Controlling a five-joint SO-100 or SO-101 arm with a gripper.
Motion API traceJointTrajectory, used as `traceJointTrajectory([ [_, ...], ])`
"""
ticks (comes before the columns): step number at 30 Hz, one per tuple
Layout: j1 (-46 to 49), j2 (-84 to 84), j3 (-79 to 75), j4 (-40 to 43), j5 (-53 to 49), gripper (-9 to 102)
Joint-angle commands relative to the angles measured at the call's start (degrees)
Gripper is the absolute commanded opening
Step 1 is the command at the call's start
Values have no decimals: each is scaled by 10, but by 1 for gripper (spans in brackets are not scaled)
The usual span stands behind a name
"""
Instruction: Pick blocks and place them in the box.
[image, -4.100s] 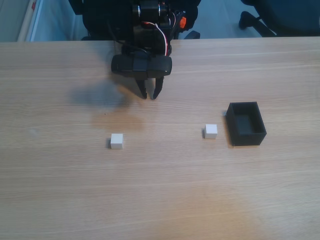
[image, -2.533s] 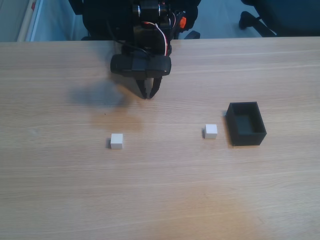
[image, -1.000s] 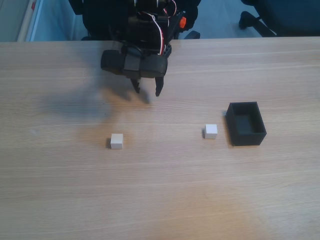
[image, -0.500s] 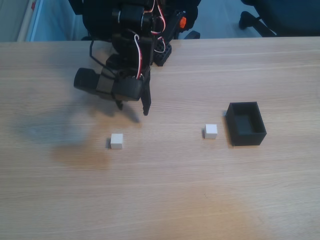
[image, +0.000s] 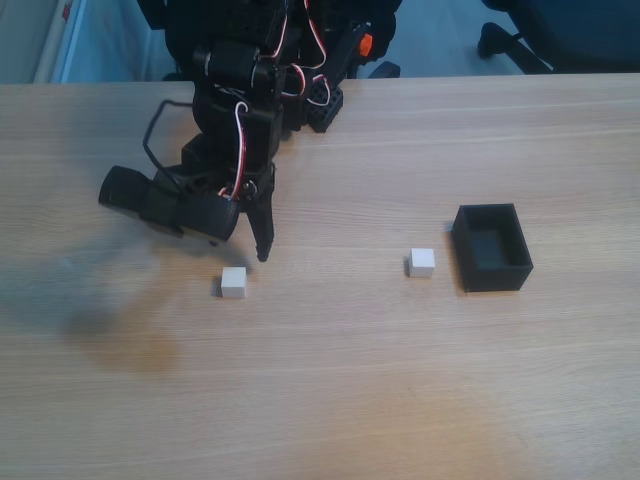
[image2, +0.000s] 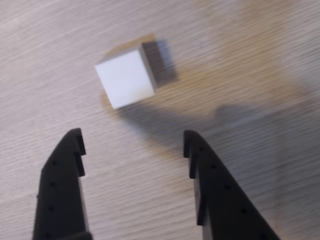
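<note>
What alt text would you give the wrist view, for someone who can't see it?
A small white cube sits on a wooden table, just beyond the open black claw. Its two fingers rise from the bottom edge, holding nothing.

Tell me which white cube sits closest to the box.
The cube on the right in the fixed view, just left of the black box. The other cube lies far left, near the open fingers.

Fixed camera above table; wrist close-up.
</note>
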Motion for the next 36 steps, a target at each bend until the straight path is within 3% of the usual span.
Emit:
traceJointTrajectory([
  [1, -5, -14, -43, -15, 9, 22],
  [25, -24, -113, -83, -69, 43, 20],
  [36, -19, -119, -86, -75, 37, 9],
])
